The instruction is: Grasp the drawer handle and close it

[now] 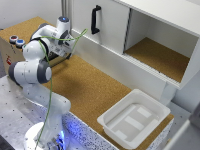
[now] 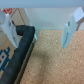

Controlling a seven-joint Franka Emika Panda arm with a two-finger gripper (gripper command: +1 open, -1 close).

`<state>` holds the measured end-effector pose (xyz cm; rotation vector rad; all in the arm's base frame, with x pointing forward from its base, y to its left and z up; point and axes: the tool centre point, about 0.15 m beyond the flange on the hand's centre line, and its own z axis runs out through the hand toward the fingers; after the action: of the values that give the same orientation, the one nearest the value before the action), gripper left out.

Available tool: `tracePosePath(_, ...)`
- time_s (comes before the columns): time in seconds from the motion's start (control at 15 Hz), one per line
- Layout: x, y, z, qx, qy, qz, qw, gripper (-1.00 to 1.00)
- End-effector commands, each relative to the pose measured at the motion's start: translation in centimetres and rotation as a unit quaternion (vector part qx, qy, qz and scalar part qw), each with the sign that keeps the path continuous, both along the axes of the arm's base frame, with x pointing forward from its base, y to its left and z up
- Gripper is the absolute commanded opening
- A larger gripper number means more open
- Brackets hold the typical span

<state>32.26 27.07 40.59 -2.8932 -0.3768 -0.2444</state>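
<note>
Writing first: the tan front of the drawer (image 2: pixel 6 50) carries red and blue print in the wrist view, too blurred to read. In the exterior view the same tan box has a small red mark on its side, also unreadable. No other lettering can be made out on the cabinet (image 1: pixel 107 22), the tray (image 1: pixel 150 106) or the arm (image 1: pixel 32 70). The handle (image 2: pixel 24 42) shows only in the wrist view, as a thick black bar with a rounded bend at one end. Its long axis runs along the tan front, just beside it. In the exterior view the arm hides it. The drawer sits on the cork table (image 1: pixel 90 90), close up against the cabinet, off toward the exterior view's left. The hand (image 2: pixel 38 40) is spread wide with the handle between its two pale fingers (image 2: pixel 70 27). The handle lies just inside one finger, and whether they touch cannot be told. The cabinet has its own black handle (image 1: pixel 95 19), upright on a white door, beside an open compartment with a cork floor. The tray lies on the table near the cabinet's open compartment. Two round caps (image 1: pixel 16 41) rest on the drawer's top.
</note>
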Motion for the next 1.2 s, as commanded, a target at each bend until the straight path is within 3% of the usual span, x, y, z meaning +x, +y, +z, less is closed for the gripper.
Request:
tracePosePath(0.0, 0.1, 0.0, 0.4, -0.032, 0.005, -0.009, 0.999, 1.0)
tracePosePath(0.2, 0.1, 0.0, 0.4, -0.032, 0.005, -0.009, 0.999, 1.0)
tracePosePath(0.27, 0.0, -0.1, 0.1, 0.0, -0.001, -0.002, 1.0, 1.0)
tracePosePath(0.33, 0.0, 0.0, 0.8, 0.004, 0.001, 0.009, 1.0, 1.0)
tracePosePath(0.4, 0.5, 0.4, 2.6, -0.009, -0.013, 0.015, 1.0, 1.0)
tracePosePath(0.53, 1.8, 0.3, 5.5, -0.016, -0.01, 0.013, 1.0, 1.0)
tracePosePath(0.73, 3.6, -1.2, 10.9, -0.048, -0.028, 0.012, 0.998, 1.0)
tracePosePath(1.0, 4.7, 0.2, 14.4, -0.068, -0.034, 0.063, 0.995, 1.0)
tracePosePath(1.13, 4.0, 2.2, 15.7, -0.075, -0.021, 0.111, 0.991, 1.0)
